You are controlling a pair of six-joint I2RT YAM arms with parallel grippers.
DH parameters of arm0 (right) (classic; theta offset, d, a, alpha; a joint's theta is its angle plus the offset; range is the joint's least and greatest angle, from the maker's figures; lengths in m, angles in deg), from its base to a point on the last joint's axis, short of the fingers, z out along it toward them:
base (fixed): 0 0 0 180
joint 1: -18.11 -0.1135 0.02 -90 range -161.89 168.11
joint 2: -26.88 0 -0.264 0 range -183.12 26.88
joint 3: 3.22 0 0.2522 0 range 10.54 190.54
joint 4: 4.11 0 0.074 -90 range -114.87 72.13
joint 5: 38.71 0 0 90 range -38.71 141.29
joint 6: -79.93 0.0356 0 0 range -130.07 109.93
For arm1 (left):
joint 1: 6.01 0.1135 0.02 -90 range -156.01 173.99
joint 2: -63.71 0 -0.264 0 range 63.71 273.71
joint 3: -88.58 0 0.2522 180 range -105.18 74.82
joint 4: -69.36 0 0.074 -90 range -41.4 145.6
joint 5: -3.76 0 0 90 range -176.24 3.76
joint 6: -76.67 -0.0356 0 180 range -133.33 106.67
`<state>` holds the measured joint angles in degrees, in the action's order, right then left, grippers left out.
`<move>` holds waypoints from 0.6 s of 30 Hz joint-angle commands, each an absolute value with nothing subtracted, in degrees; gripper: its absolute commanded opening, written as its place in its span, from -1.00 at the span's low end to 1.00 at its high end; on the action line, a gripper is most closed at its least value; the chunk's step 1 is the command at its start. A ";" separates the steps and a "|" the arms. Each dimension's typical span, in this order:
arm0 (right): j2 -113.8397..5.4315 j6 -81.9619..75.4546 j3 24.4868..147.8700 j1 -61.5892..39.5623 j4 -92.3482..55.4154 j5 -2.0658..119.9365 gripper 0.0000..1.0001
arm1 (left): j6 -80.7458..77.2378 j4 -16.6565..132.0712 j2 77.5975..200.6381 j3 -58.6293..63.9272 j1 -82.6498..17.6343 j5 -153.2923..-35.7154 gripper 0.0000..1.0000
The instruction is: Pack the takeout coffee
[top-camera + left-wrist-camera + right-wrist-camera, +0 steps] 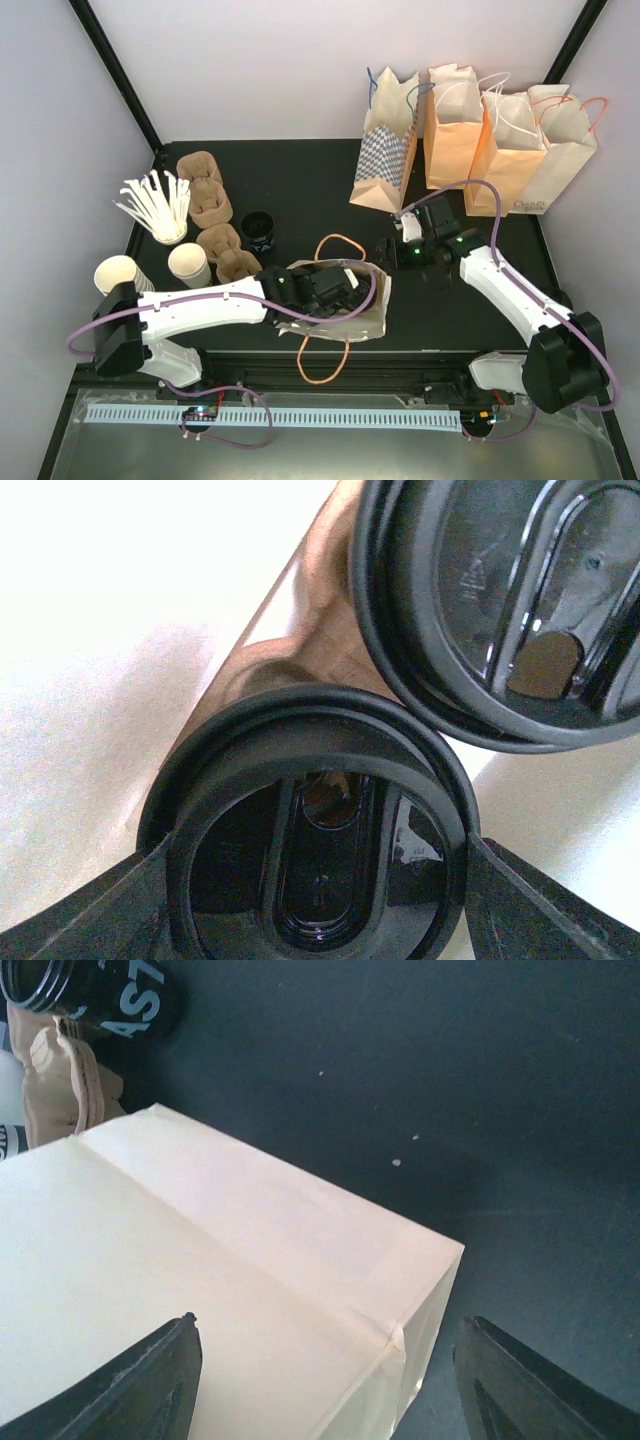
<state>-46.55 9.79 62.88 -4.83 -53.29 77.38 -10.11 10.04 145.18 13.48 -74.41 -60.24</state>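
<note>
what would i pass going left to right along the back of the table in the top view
cup of white stirrers → cardboard cup carriers → black cup → blue-checked bag → orange bag → second orange bag → tan bag

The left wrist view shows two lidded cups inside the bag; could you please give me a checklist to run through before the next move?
1. Lid on the takeout coffee seated all round: ok.
2. Left hand fingers against both sides of it: ok.
3. Gap to the second lidded cup: not ok, none visible.
4. Bag open around the left hand: ok.
5. Right hand open, gripping nothing: ok.
6. Coffee's base resting down: cannot tell, hidden.
</note>
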 commanded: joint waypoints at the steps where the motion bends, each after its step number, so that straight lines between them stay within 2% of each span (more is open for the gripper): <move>1: -45.06 9.59 61.37 -6.70 -52.39 78.79 0.43 | -5.67 8.42 142.25 13.46 -74.74 -58.36 -0.20; 18: -35.75 12.99 52.27 -16.33 -47.63 74.10 0.37 | -0.69 1.76 140.64 15.04 -74.74 -63.26 -0.20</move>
